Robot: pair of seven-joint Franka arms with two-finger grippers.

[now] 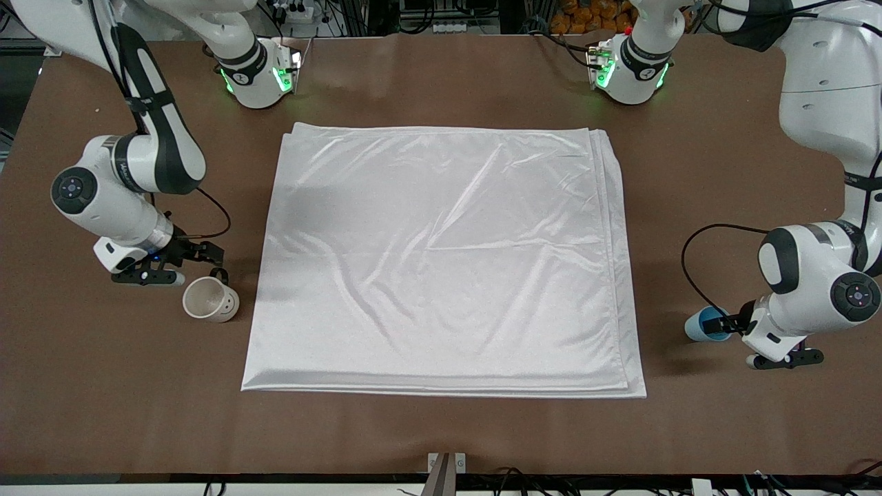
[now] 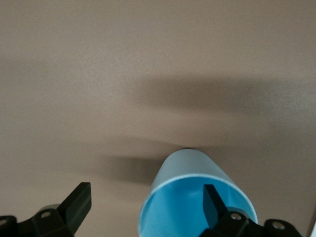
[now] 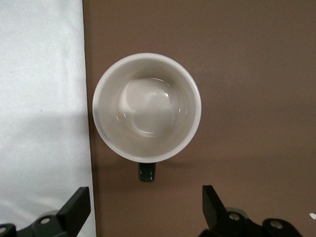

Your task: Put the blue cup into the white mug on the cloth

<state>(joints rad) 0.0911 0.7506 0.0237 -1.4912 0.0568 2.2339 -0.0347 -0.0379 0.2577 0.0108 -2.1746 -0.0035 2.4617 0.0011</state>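
The left claw [image 2: 145, 207] hangs low over the table [image 1: 441, 427] at the left arm's end, its fingers spread wide with one finger dipped inside the rim of the blue cup [image 2: 195, 197] and the other outside, so it looks set to pinch the cup's wall rather than wrap its whole body; nothing is gripped yet. The blue cup stands on bare table just beside that claw, well apart from the cloth [image 1: 441, 262]. At the right arm's end the right claw [image 3: 145, 207] is likewise spread and holds nothing, hovering just above the white mug [image 3: 146, 107], whose black handle points toward the claw, a lineup that I take to be aimed at the handle or the rim next to it. The white mug stands upright and empty on the table, just beside the cloth's edge, not on it. The cloth lies flat between the two arms, lightly wrinkled and bare.
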